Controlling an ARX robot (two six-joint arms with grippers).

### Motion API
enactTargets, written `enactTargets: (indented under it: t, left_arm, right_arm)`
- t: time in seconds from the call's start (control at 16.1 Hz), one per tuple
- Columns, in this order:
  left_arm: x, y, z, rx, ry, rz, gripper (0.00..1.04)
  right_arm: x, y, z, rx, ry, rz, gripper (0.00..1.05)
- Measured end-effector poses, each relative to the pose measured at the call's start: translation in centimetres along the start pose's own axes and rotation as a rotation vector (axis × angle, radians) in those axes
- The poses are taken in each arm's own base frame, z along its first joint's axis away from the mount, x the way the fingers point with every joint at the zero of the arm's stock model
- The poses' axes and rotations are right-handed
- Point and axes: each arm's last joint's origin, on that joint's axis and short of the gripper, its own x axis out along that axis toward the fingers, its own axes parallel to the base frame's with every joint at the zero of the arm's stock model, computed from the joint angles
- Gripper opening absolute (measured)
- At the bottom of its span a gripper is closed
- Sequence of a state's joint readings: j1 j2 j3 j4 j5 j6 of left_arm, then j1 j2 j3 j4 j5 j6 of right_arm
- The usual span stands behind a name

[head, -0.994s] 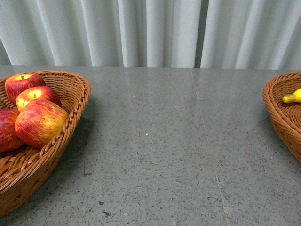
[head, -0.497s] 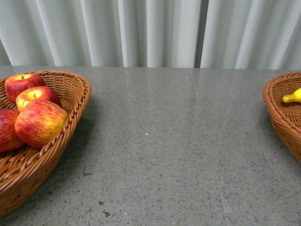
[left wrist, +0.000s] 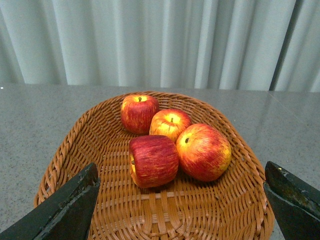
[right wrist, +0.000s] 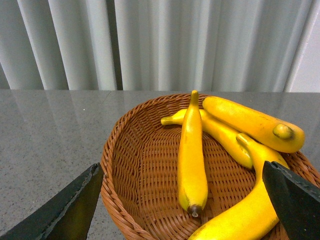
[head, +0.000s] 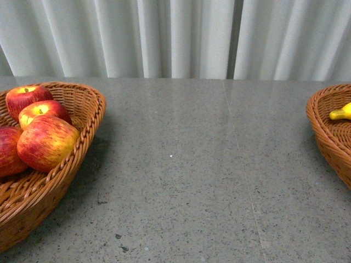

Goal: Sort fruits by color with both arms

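Several red apples (head: 46,142) streaked with yellow lie in the wicker basket (head: 90,131) at the table's left. The left wrist view shows the same apples (left wrist: 202,151) bunched in their basket (left wrist: 65,155), with my left gripper (left wrist: 181,172) open above the near rim and nothing between its fingers (left wrist: 70,210). A banana (head: 341,113) tip shows in the right basket (head: 323,131). Several yellow bananas (right wrist: 192,155) lie in that basket (right wrist: 112,165) in the right wrist view, below my open, empty right gripper (right wrist: 182,167). Neither arm shows in the front view.
The grey speckled table (head: 192,164) stretches between the two baskets. A pale pleated curtain (head: 175,38) hangs behind the table's far edge.
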State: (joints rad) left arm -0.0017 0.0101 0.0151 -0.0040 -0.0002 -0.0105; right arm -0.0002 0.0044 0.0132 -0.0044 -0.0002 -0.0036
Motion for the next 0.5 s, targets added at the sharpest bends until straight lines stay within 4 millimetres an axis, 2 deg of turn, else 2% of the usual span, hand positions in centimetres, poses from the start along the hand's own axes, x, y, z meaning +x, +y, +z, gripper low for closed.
enactTargets:
  t: [0.5]
  left_arm:
    - [0.00, 0.00, 0.00, 0.000, 0.000, 0.000, 0.98]
  right_arm:
    - [0.00, 0.00, 0.00, 0.000, 0.000, 0.000, 0.98]
